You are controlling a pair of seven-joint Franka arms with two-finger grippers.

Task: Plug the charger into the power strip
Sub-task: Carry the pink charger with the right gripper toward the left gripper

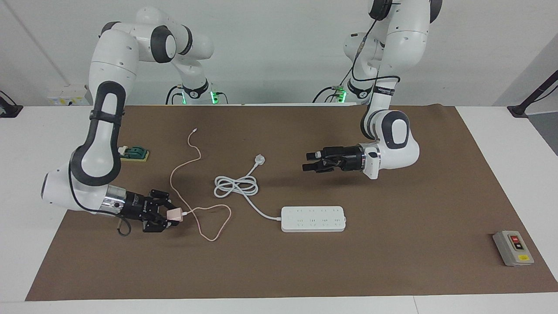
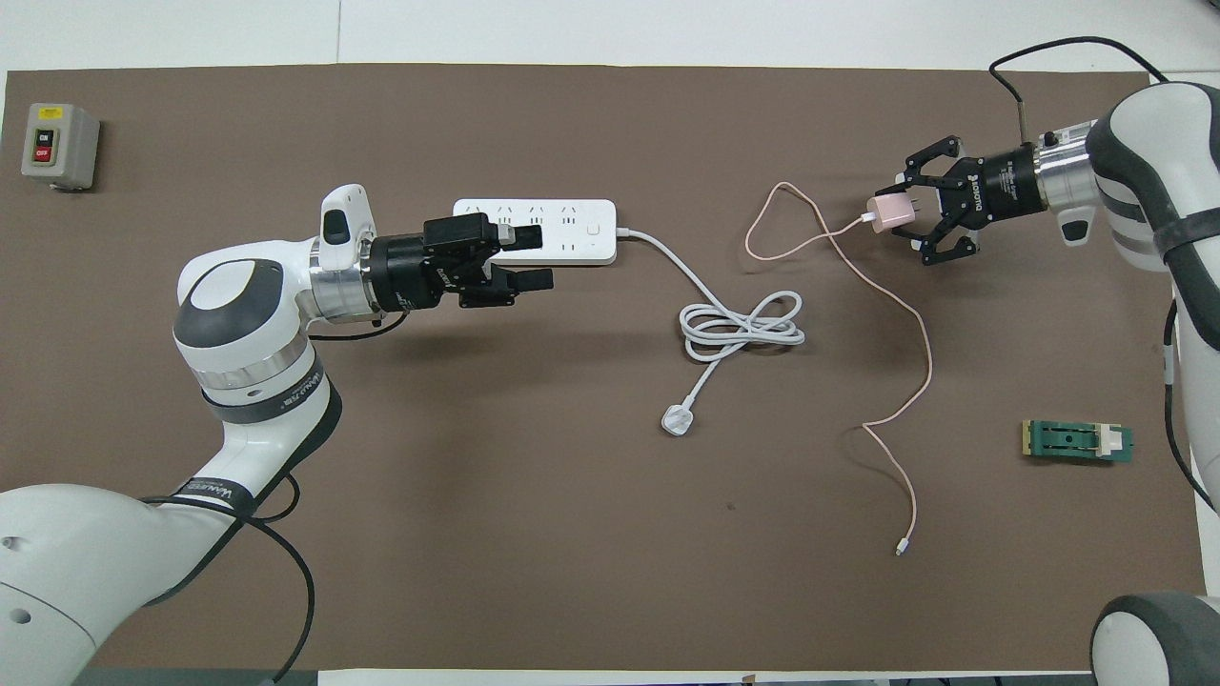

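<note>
The charger [image 1: 174, 214] is clamped in the right gripper [image 1: 168, 216] at the right arm's end of the table, well apart from the power strip [image 1: 313, 219], with the coiled white cord [image 1: 235, 186] lain between, while the left gripper [image 1: 310, 162] is held wide open above the mat [image 1: 392, 261]

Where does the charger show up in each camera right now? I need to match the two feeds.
Facing view: the charger is at lower left, between the right gripper fingertips.
Overhead view: the charger is at upper right, in the same gripper.
Shared landmark: the power strip; the pink cable trails from the charger toward it.
</note>
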